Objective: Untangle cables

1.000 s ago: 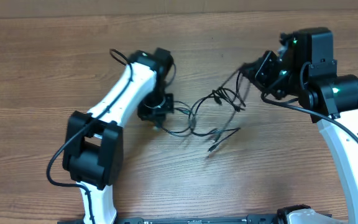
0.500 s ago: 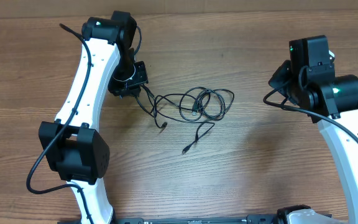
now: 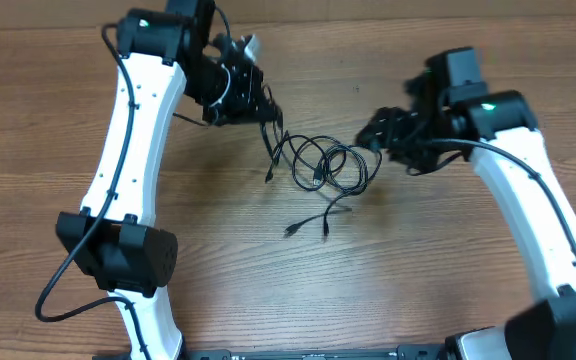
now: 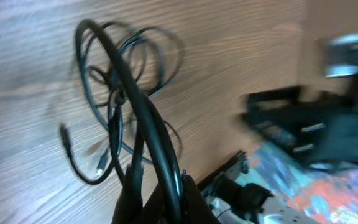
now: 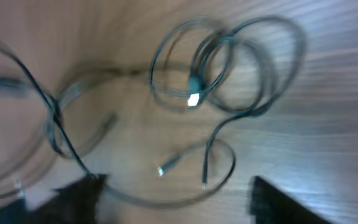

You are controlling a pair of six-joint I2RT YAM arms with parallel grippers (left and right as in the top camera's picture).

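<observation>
Looping black cables (image 3: 318, 170), loosely tangled

Thin black cables (image 3: 323, 168): overlapping loops lying flat, plug ends loose; one strand seemingly raised.

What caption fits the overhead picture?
Left pincer grips the tangled cables; open right pincer hovers beside their loops.

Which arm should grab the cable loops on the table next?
Right, likely: the right pincer is open and empty at the right edge of the thin black looped cables, while the left pincer is shut on one strand, anchoring it.
</observation>
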